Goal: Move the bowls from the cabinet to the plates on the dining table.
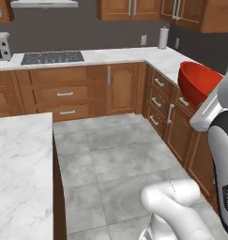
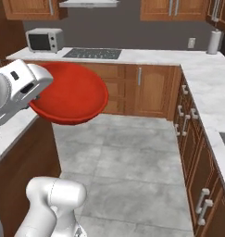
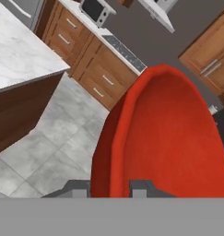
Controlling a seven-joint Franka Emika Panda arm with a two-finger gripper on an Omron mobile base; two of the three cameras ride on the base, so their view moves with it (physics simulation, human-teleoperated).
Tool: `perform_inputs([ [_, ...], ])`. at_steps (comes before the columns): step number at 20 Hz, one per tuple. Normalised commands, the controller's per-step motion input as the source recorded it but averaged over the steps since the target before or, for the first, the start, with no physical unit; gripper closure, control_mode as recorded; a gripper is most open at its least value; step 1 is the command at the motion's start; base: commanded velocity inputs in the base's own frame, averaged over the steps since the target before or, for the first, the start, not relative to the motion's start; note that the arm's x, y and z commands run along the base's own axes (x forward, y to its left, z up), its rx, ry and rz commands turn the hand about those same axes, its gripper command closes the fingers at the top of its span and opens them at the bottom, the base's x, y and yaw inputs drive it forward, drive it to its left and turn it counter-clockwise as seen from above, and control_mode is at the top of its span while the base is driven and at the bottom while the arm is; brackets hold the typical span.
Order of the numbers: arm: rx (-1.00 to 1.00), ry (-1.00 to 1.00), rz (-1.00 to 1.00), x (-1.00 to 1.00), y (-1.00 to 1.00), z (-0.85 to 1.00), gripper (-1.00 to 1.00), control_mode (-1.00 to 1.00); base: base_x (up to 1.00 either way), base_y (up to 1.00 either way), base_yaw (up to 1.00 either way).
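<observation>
Right now the gripper has its jaws clamped on the rim of the red bowl, carried in the air over the floor beside the dining table. Best carried level, I'd say, then lowered squarely onto a plate.

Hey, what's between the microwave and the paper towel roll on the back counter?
In the right base view, the cooktop lies between the microwave and the paper towel roll; beyond it the counter is bare marble up to the roll.
</observation>
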Motion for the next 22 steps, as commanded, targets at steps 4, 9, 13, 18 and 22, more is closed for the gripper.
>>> perform_inputs([
  [4,0.00,0.00,0.00,0.00,0.00,0.00,1.00,1.00,0.17,-0.45,0.29],
  [9,0.00,0.00,0.00,0.00,0.00,0.00,1.00,1.00,0.31,-0.49,0.25],
  [13,0.00,0.00,0.00,0.00,0.00,0.00,1.00,1.00,0.67,-0.48,0.09],
  [18,0.00,0.00,0.00,0.00,0.00,0.00,1.00,1.00,0.96,-0.41,0.02],
  [22,0.00,0.00,0.00,0.00,0.00,0.00,1.00,1.00,1.00,-0.25,0.03],
])
